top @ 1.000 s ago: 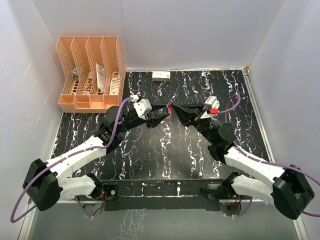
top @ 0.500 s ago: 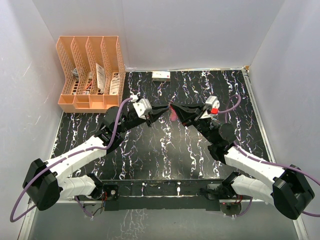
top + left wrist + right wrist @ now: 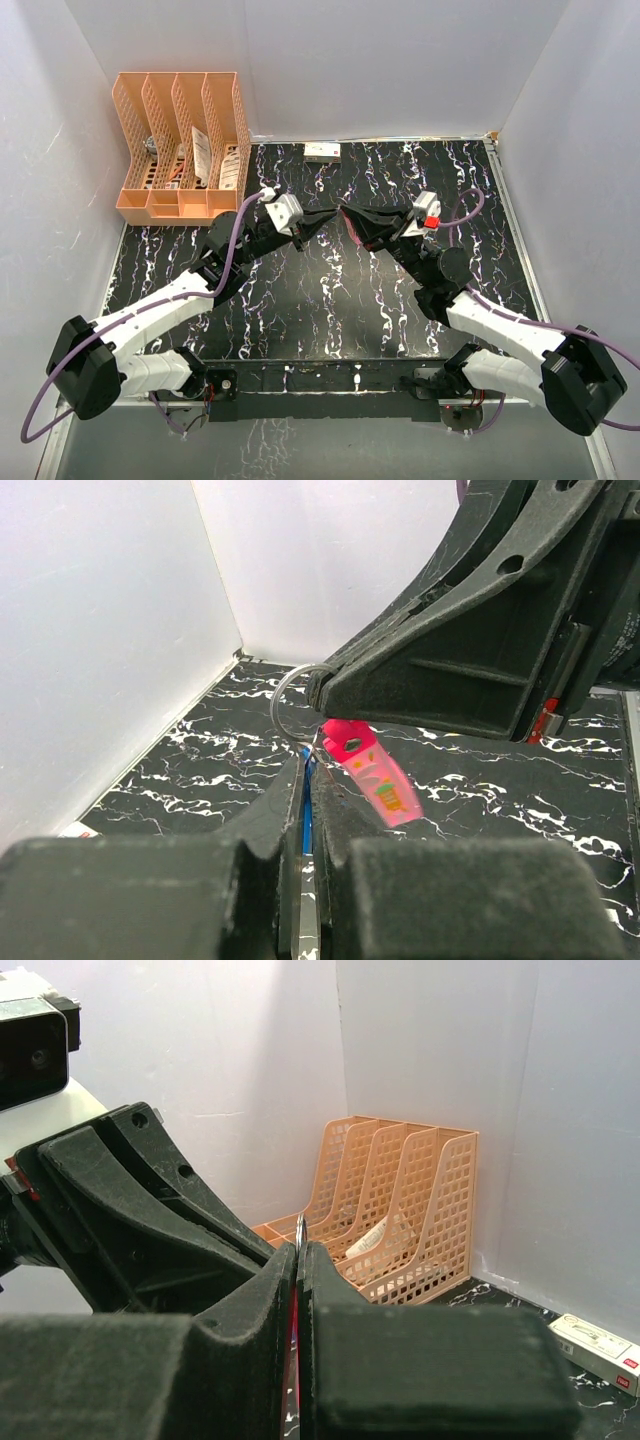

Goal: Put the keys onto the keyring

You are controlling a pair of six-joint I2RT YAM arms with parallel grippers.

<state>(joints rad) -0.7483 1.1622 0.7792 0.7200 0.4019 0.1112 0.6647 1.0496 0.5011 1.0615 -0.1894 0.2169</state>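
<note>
My two grippers meet tip to tip above the middle of the table. My left gripper (image 3: 327,215) (image 3: 308,767) is shut on a key with a blue head (image 3: 305,802), which shows only as a thin blue sliver between the fingers. Just past its tips stands the keyring's thin metal ring (image 3: 297,702) (image 3: 300,1228). My right gripper (image 3: 346,211) (image 3: 298,1253) is shut on that ring's edge. The pink-red strap (image 3: 372,777) hangs slanting from the ring, beside the left fingertips. The key's tip is at the ring's lower edge; I cannot tell whether it is threaded on.
An orange file rack (image 3: 185,145) (image 3: 400,1205) holding papers stands at the back left corner. A small white box (image 3: 322,151) (image 3: 598,1344) lies against the back wall. White walls enclose the black marbled table (image 3: 330,300) on three sides.
My left gripper has gone from open to shut, closing on the blue key at the ring. The strap has swung a little. The right gripper has stayed shut.
</note>
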